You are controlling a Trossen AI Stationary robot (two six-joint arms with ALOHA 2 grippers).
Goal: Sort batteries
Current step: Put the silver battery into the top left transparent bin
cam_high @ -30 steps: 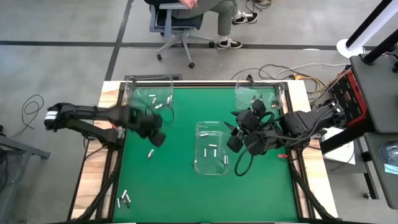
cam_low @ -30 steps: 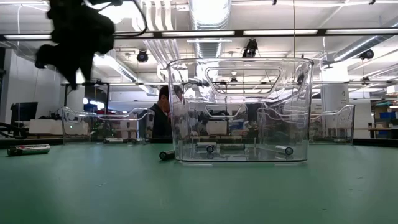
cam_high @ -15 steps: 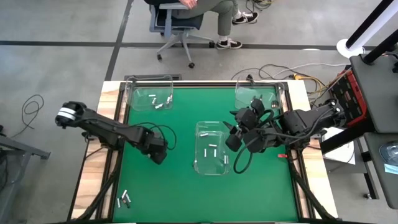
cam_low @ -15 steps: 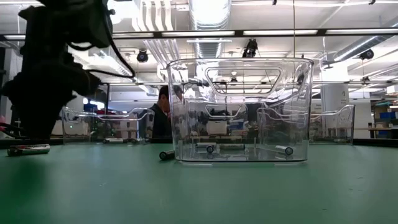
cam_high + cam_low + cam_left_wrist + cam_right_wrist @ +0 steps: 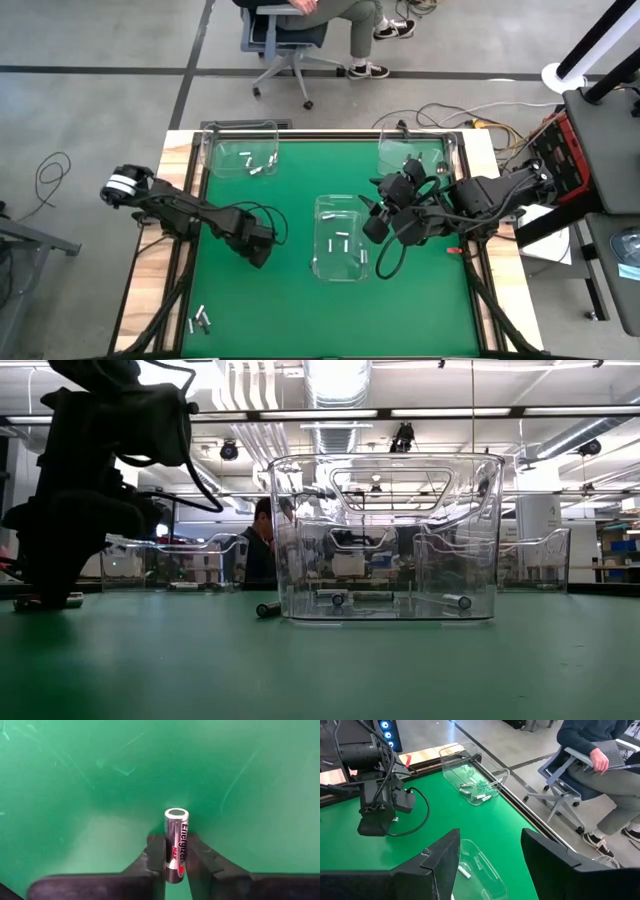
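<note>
Left gripper point(image 5: 173, 851) clamps an Energizer battery point(image 5: 176, 840) against the green surface point(image 5: 75, 795); lift straight to avoid slipping; right gripper point(image 5: 490, 852) waits, fingers apart.

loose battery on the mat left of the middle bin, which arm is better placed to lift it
Left. The left gripper is down on the mat with its fingers around the battery; the right gripper hangs open beside the middle bin.

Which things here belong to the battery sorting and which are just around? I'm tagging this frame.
Part of the job:
- battery gripped by the left gripper
- loose batteries at the table's near-left corner
- centre bin, far-left bin, far-right bin, each holding batteries
- right gripper, open, beside the centre bin

Just around:
- office chair
- seated person
- floor cables
</note>
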